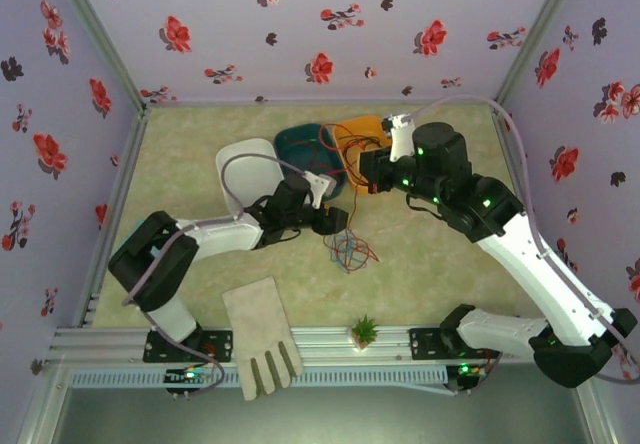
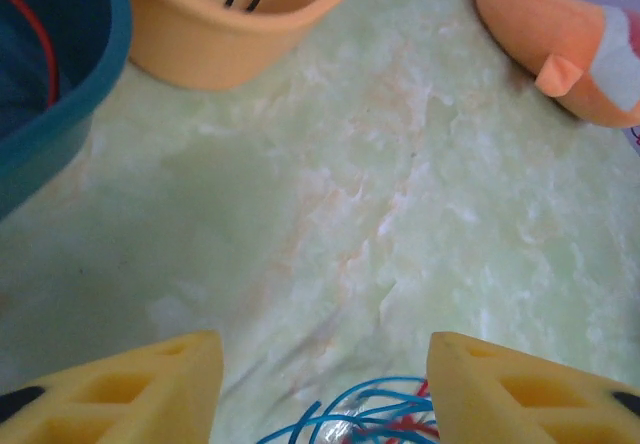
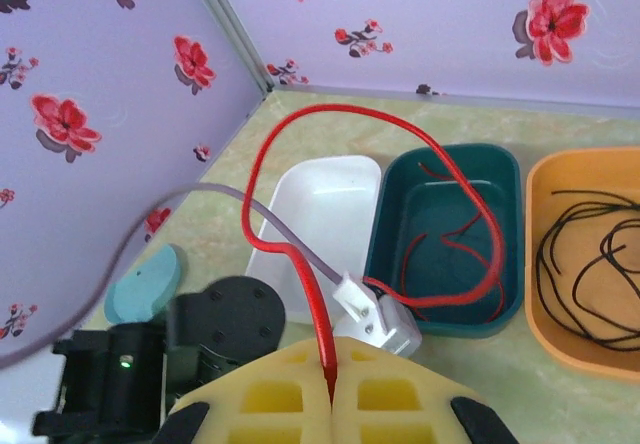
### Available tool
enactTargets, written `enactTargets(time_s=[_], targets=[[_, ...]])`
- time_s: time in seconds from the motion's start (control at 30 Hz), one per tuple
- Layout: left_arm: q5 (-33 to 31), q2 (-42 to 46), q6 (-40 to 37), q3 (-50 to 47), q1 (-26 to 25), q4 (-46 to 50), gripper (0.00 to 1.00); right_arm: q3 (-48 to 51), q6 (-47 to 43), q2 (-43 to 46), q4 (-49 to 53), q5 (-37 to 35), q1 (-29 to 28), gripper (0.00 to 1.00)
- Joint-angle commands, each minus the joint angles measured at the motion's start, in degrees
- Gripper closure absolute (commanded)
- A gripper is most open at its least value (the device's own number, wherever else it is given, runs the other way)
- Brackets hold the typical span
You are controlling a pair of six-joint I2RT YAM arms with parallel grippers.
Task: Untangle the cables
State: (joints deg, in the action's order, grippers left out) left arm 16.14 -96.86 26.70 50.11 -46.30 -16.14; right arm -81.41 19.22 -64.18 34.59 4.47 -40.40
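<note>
Red cable (image 3: 340, 108) is clamped near one end between the right fingers (image 3: 331, 404), which are pressed together on it; from there the rest of it runs down to the blue cable on the desk, while the loose end arches up over the teal bin. The black cable (image 3: 590, 259) sits coiled in the orange bin (image 3: 537, 294) beside it. The blue cable (image 2: 365, 419) lies on the desk (image 2: 400, 184) in a loose coil with a few red strands showing through it. The left fingers (image 2: 520, 389) stand apart on either side of it, not yet touching it as far as the wrist view shows.

The main risk is that red among the blue. If those strands are hooked into the coil, a lift by either arm would drag both wires together and pull the tangle tighter. The blue coil looks thin and springy. Closing on a single loop could let it slip out, while closing on the whole bundle could catch the red as well. The held red cable also stands as a tall loop close to the left arm's wrist (image 3: 225, 324), where it could snag. The white bin (image 3: 320, 204) stands just beside the teal one, probably meant for the blue cable
</note>
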Motion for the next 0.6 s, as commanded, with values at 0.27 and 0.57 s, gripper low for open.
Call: enactTargets(time_s=[0.27,0.57], targets=[[1.1,-4.0,-0.7,4.0,-2.8,3.4,0.72,-5.2,-2.5,1.2,1.9,-6.1,-0.2,0.97],[1.1,-4.4,-0.3,4.3,-3.4,3.7,0.77,-9.8,-5.0,1.3,4.6,-8.3,-0.2,0.97]])
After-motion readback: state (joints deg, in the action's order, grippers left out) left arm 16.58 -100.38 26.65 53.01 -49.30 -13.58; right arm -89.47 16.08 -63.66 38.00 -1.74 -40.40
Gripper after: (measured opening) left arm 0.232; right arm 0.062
